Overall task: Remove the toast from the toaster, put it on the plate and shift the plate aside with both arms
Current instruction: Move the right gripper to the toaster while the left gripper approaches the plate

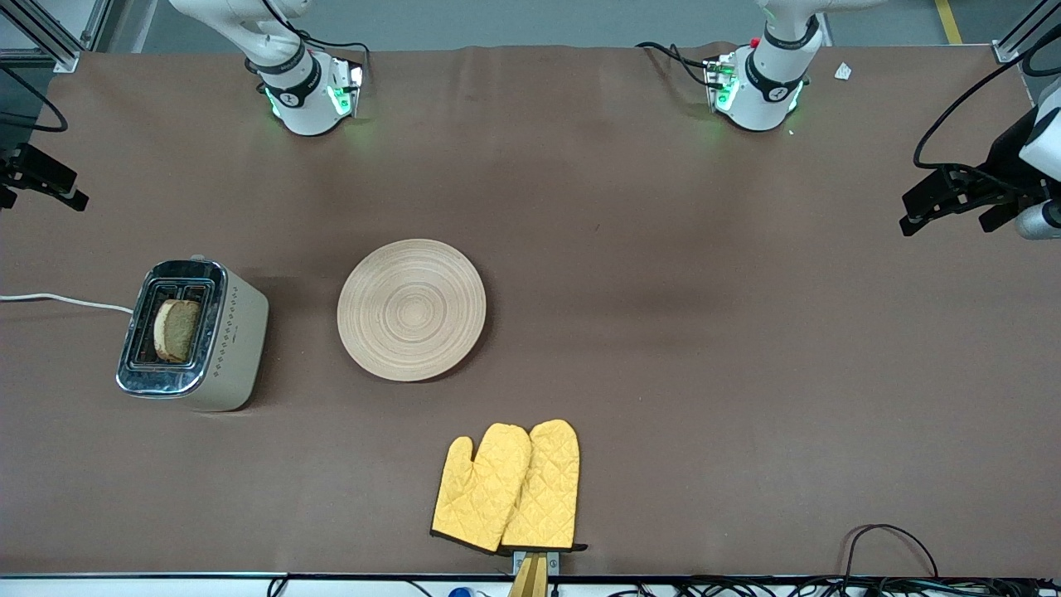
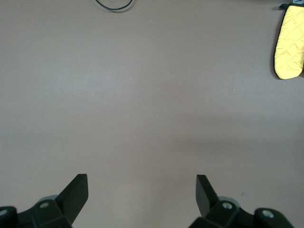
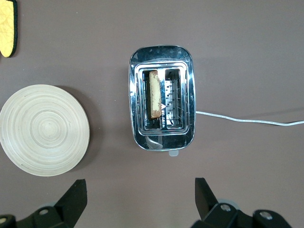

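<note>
The toast (image 1: pixel 176 330) stands upright in one slot of the chrome toaster (image 1: pixel 240 332) toward the right arm's end of the table; it also shows in the right wrist view (image 3: pixel 153 94). The round wooden plate (image 1: pixel 412 309) lies bare beside the toaster and shows in the right wrist view too (image 3: pixel 42 129). My right gripper (image 3: pixel 140 192) is open and empty, high over the table beside the toaster (image 3: pixel 161 54). My left gripper (image 2: pixel 141 190) is open and empty over bare brown table. Both grippers show in the front view; the arm bases do too.
Two yellow oven mitts (image 1: pixel 507 487) lie nearer the front camera than the plate, by the table's edge; one shows in the left wrist view (image 2: pixel 289 45). The toaster's white cord (image 1: pixel 58 300) runs off the table's end. My black grippers hang high at the table's ends.
</note>
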`<state>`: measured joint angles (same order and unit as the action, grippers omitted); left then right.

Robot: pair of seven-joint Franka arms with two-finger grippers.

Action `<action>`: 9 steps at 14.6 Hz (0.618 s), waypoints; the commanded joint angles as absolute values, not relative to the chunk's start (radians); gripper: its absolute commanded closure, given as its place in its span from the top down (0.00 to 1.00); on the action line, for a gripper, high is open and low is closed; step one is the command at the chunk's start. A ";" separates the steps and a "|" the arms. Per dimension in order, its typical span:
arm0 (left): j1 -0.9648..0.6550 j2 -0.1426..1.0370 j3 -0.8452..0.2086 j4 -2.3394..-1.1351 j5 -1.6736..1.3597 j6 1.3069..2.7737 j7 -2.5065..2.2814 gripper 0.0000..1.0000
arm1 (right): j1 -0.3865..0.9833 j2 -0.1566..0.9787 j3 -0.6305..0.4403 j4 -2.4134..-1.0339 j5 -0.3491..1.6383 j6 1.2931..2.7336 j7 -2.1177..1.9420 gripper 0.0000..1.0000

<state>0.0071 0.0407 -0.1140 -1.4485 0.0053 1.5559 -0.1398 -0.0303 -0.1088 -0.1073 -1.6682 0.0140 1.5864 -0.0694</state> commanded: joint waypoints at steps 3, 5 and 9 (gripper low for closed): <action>0.005 0.026 -0.115 -1.462 0.028 1.548 -0.126 1.00 | -0.044 -0.123 -0.101 -1.703 0.031 1.626 -0.084 1.00; 0.009 0.035 -0.115 -1.466 0.023 1.525 -0.123 1.00 | -0.051 -0.104 -0.101 -1.750 0.031 1.696 -0.084 1.00; 0.037 0.130 -0.112 -1.525 -0.151 1.443 -0.118 1.00 | -0.048 -0.031 -0.101 -1.836 0.031 1.830 -0.086 1.00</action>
<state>0.0125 0.0764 -0.1135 -1.5001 -0.0591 1.4505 -0.1351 -0.0325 -0.0631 -0.1093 -1.8079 0.0141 1.7927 -0.0696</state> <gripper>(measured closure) 0.000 0.000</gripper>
